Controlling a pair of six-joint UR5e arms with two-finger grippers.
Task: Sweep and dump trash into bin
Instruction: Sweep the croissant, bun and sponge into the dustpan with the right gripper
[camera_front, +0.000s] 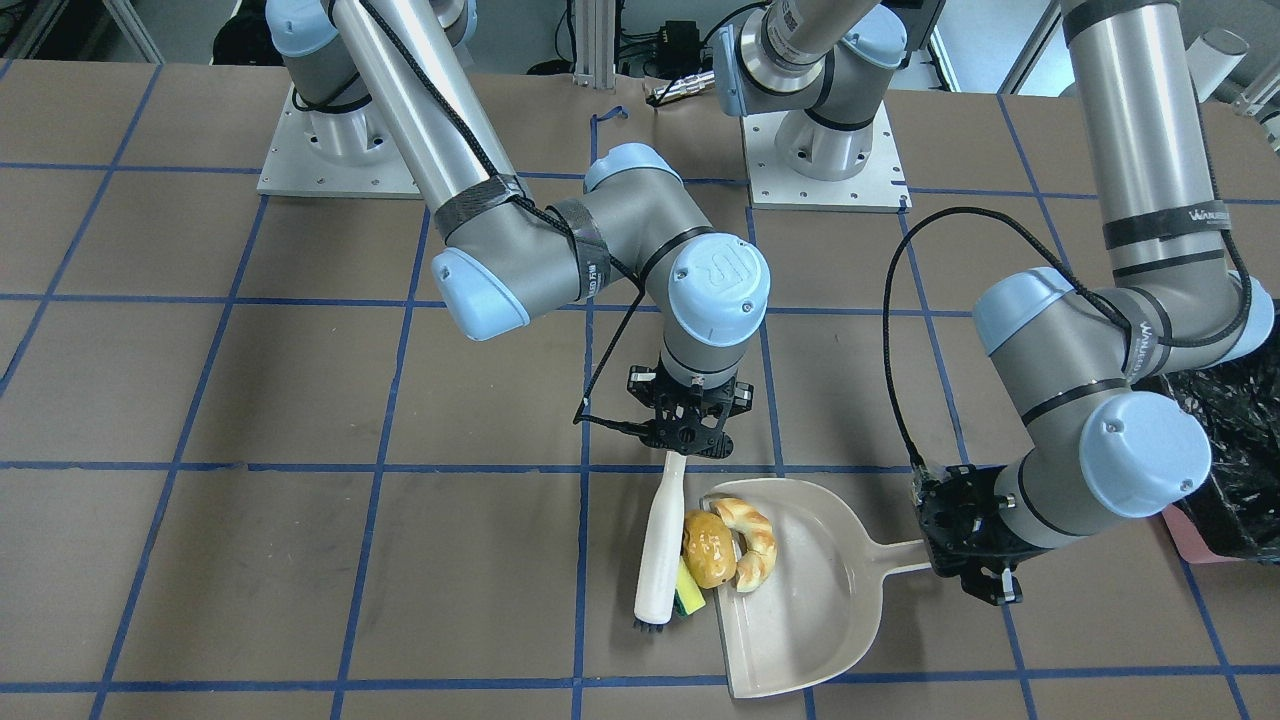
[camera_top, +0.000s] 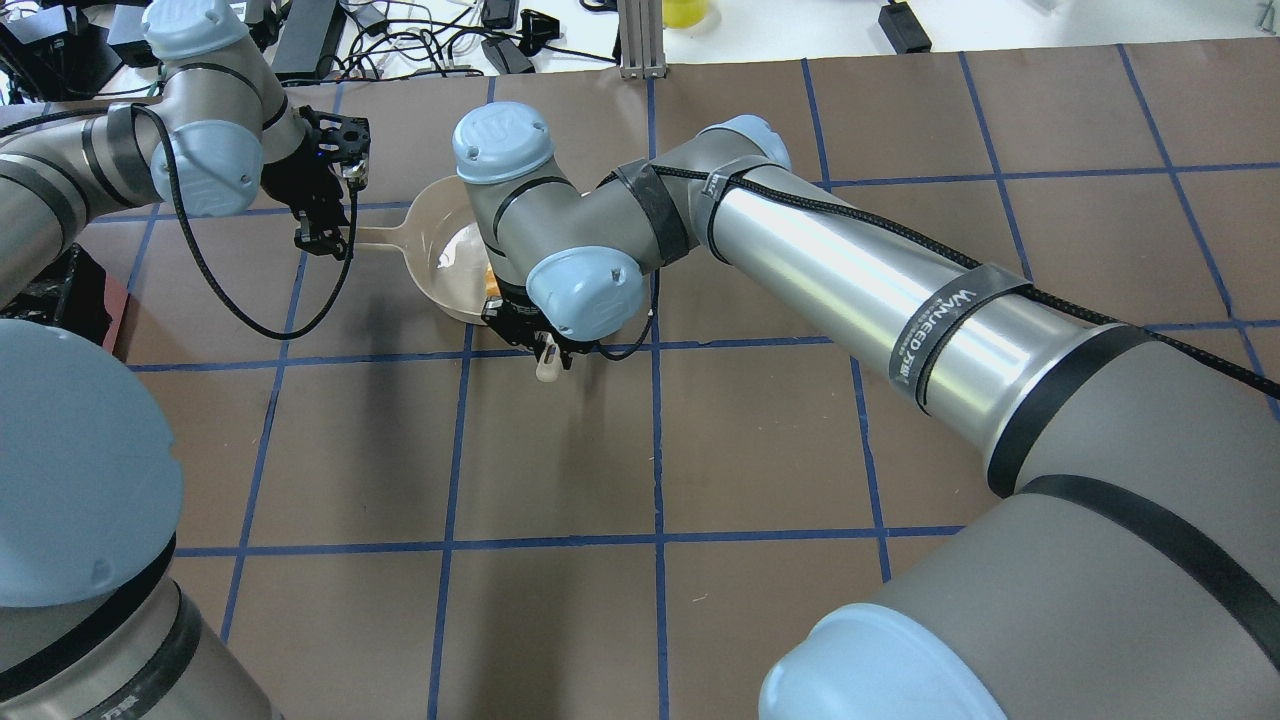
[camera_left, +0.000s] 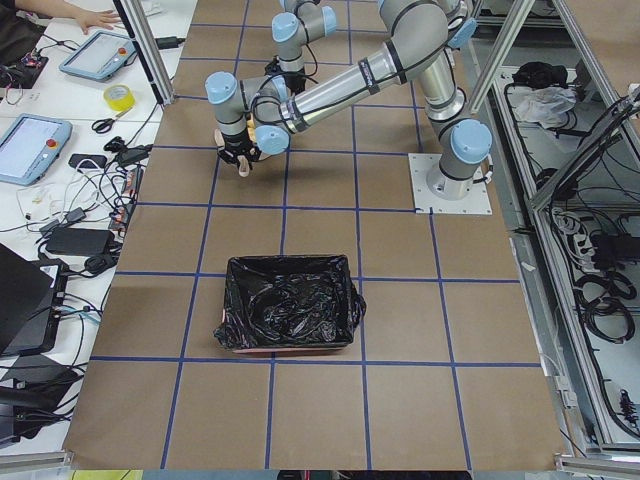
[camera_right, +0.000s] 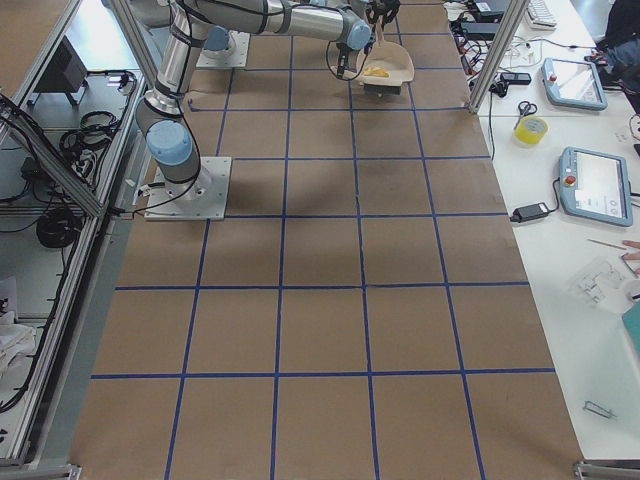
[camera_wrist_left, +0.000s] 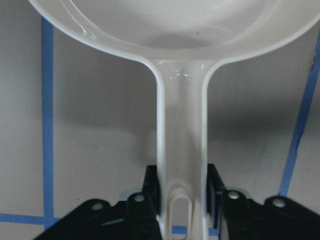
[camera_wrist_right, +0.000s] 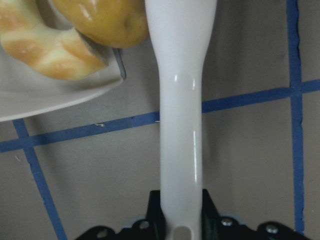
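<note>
Brown table (camera_front: 250, 560) is crossed by blue tape (camera_front: 300, 467). Brush (camera_front: 658, 550) is clamped by right gripper (camera_front: 682, 448), and the dustpan (camera_front: 820, 620) is held by its handle in left gripper (camera_front: 938, 556). With croissant (camera_front: 762, 540) inside the dustpan's mouth and potato (camera_front: 708, 550) on its lip, the sponge (camera_front: 688, 595) just outside could be wedged underneath.

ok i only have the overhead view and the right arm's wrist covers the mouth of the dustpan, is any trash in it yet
Observer: Yes. The front view shows the croissant lying inside the dustpan, just past its open edge.
Operator: and the other two bits
Observer: The potato sits at the pan's lip against the croissant. The sponge looks to be outside the pan, on the table, wedged between the potato and the brush.
Operator: does the right gripper have a proper hold of the brush
Observer: The right wrist view shows the right gripper closed on the end of the brush handle, one finger on each side.
</note>
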